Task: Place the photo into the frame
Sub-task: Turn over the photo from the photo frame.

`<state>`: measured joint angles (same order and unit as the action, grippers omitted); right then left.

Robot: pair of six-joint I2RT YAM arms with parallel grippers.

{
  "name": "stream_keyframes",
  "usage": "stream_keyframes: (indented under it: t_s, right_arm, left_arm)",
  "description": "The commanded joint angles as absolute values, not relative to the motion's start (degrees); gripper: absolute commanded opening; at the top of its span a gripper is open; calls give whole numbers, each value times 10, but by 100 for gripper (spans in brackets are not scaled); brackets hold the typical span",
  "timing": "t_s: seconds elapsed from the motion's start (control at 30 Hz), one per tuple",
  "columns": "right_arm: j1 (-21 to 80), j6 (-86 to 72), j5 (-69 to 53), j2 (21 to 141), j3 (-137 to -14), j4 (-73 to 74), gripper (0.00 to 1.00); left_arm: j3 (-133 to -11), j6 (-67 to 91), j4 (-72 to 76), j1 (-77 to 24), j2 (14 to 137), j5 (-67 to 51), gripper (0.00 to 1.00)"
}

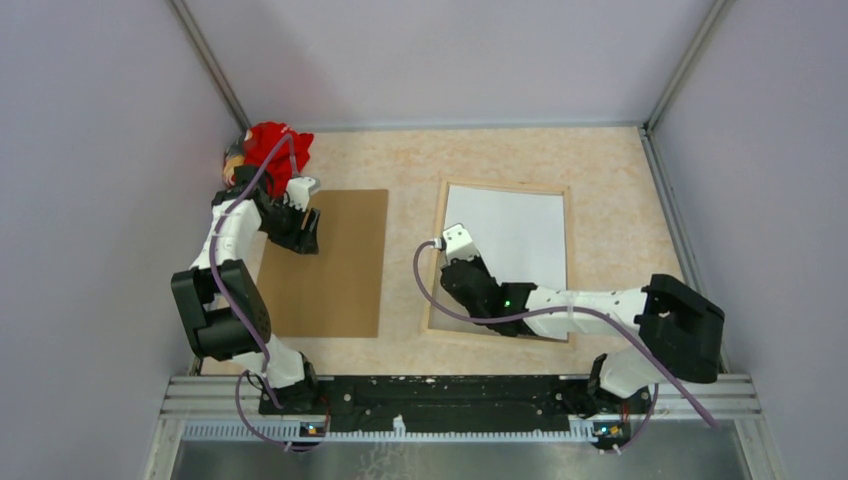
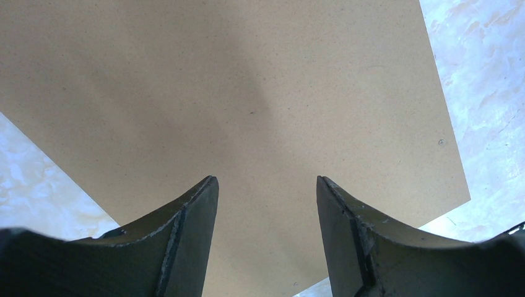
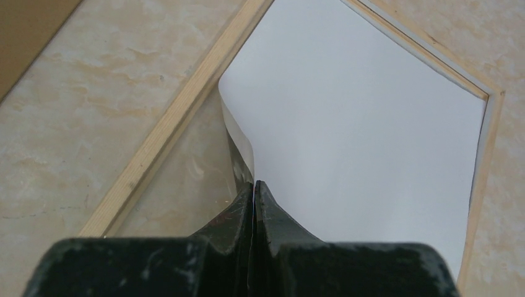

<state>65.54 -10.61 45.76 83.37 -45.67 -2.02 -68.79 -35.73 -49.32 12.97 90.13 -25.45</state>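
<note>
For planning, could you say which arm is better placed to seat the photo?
Right. The right claw pinches the photo inside the frame; the left claw hangs open over the board.

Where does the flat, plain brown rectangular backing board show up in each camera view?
Top external: the plain brown rectangular backing board lies flat, left of centre.
Left wrist: the board fills most of the picture, beyond the open left gripper.
Right wrist: only a corner of the board shows, at the top left.
Shared landmark: the pale marbled tabletop borders the board in all three views.
</note>
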Motion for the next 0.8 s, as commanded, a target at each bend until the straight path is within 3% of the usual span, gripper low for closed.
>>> stream_keyframes:
  t_s: [0.0,0.57,0.63,0.77]
  right_arm:
    - [646,-112,483,802,-426,-43,0]
    - [645,-161,475,847,-453,-70,4]
    - [646,-163,469,856,-459,-65,20]
    - [645,-176,441,857,-454,-58,72]
  left_arm:
    - [-686,-364,-491,127,884,-257,66]
    - [-684,-366,-497,127,878,-253,68]
    - [-683,-367,-497,127,876,-253,68]
    - [-680,-372,-498,127,873,-256,69]
